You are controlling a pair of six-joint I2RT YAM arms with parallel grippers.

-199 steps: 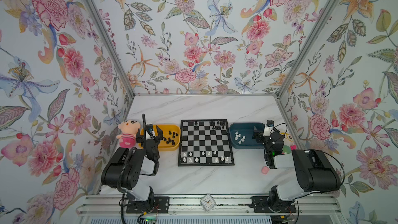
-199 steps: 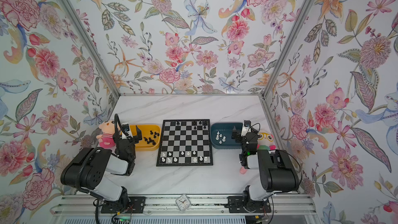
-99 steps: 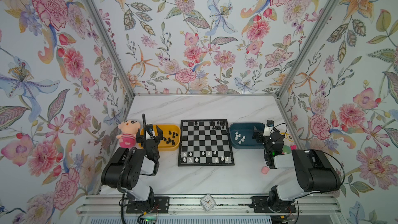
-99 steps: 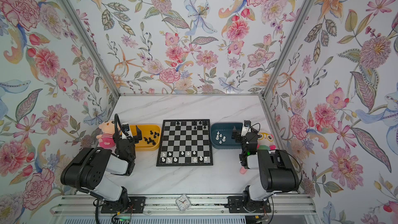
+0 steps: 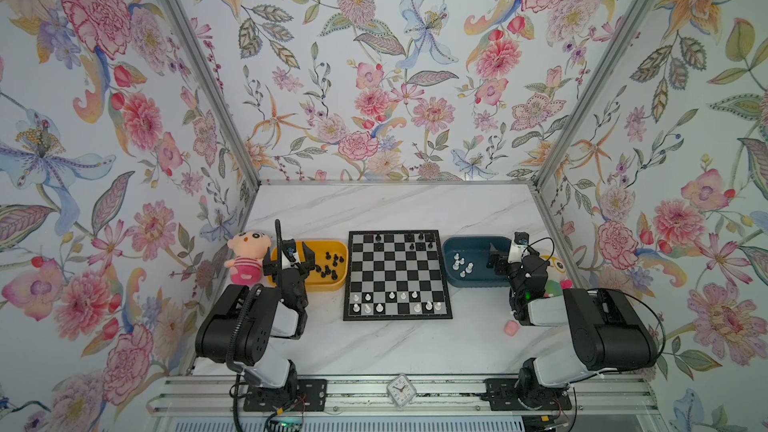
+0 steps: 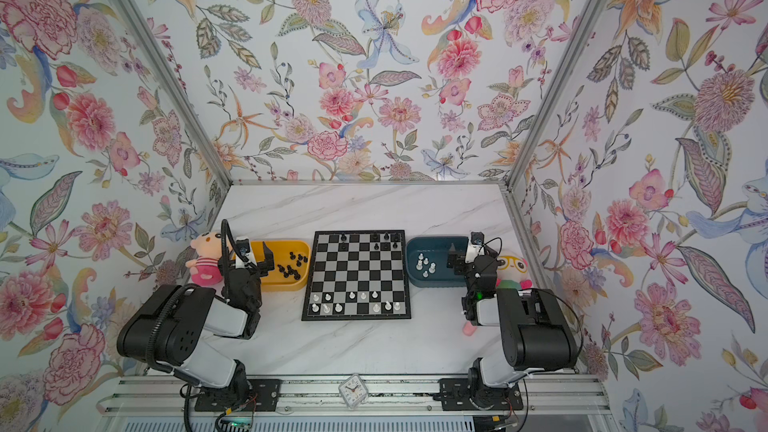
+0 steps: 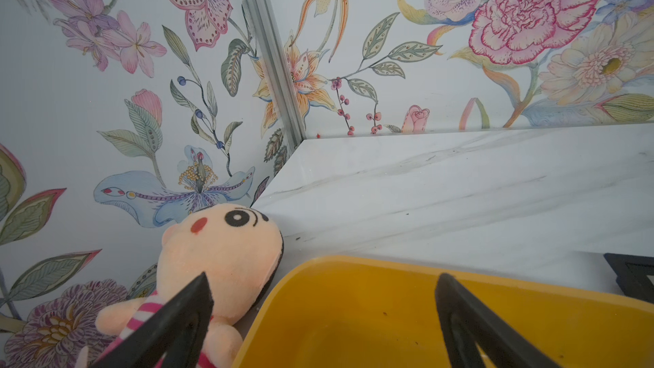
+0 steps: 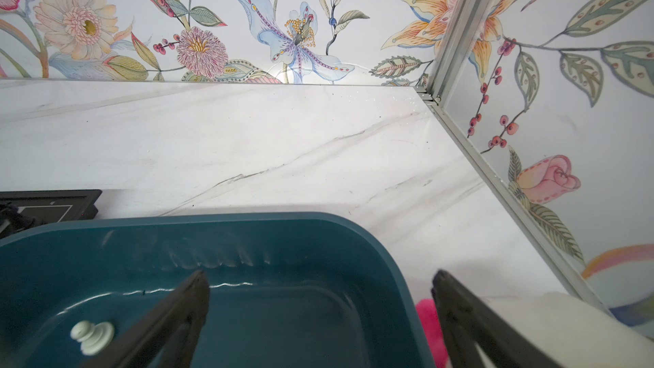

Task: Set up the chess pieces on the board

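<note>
On marble counter (image 5: 395, 209), hovering both spread: left pincer (image 5: 289, 261) at yellow tray (image 5: 309, 285) left end, black chess pieces (image 5: 328, 266) lying rightward; right pincer (image 5: 496, 260) at blue tray (image 5: 449, 248) right end, white chess pieces (image 5: 461, 265) leftward.
</note>
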